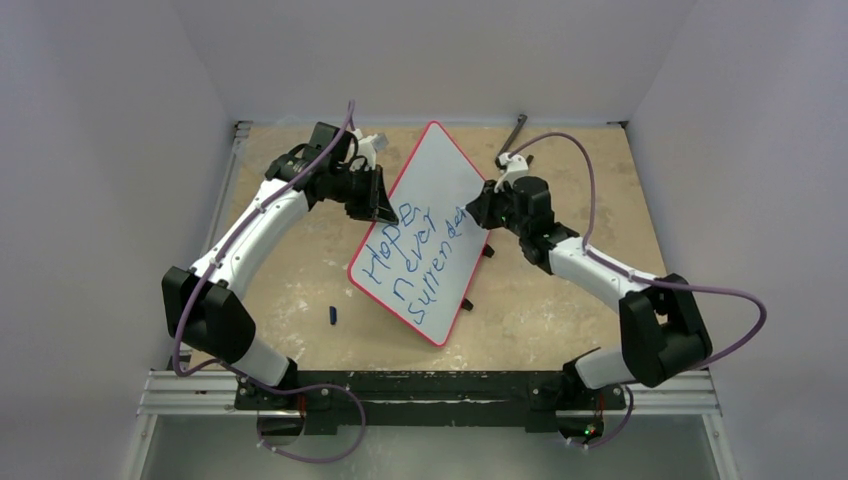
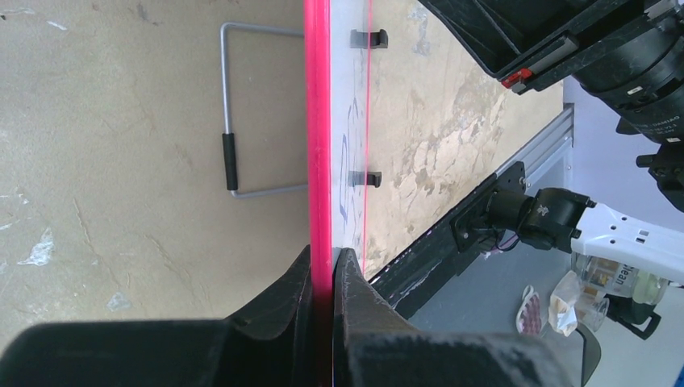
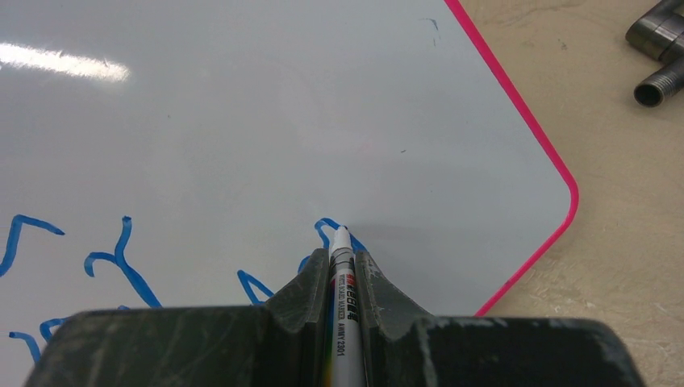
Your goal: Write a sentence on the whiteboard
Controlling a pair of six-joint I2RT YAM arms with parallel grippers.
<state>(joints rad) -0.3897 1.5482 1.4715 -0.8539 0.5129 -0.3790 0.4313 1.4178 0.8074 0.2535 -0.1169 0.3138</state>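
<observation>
The whiteboard (image 1: 440, 180) lies slanted in the middle of the table, white with a thin red rim. Blue lettering (image 1: 405, 265) on it runs in three slanted lines, "Hope", "never" and "surrender". My left gripper (image 1: 387, 205) is shut on the board's left edge; in the left wrist view its jaws (image 2: 324, 266) pinch the red rim (image 2: 319, 121). My right gripper (image 1: 480, 215) is shut on a white marker (image 3: 344, 282) with its tip touching the board (image 3: 282, 105) at the end of the last blue strokes (image 3: 327, 228).
A small blue cap (image 1: 334, 316) lies on the table left of the board. A wire stand (image 2: 235, 121) lies beside the board's edge. Black clips (image 1: 467, 305) sit on its right edge. A metal bar (image 1: 517, 130) and pipe pieces (image 3: 657, 48) lie at the back.
</observation>
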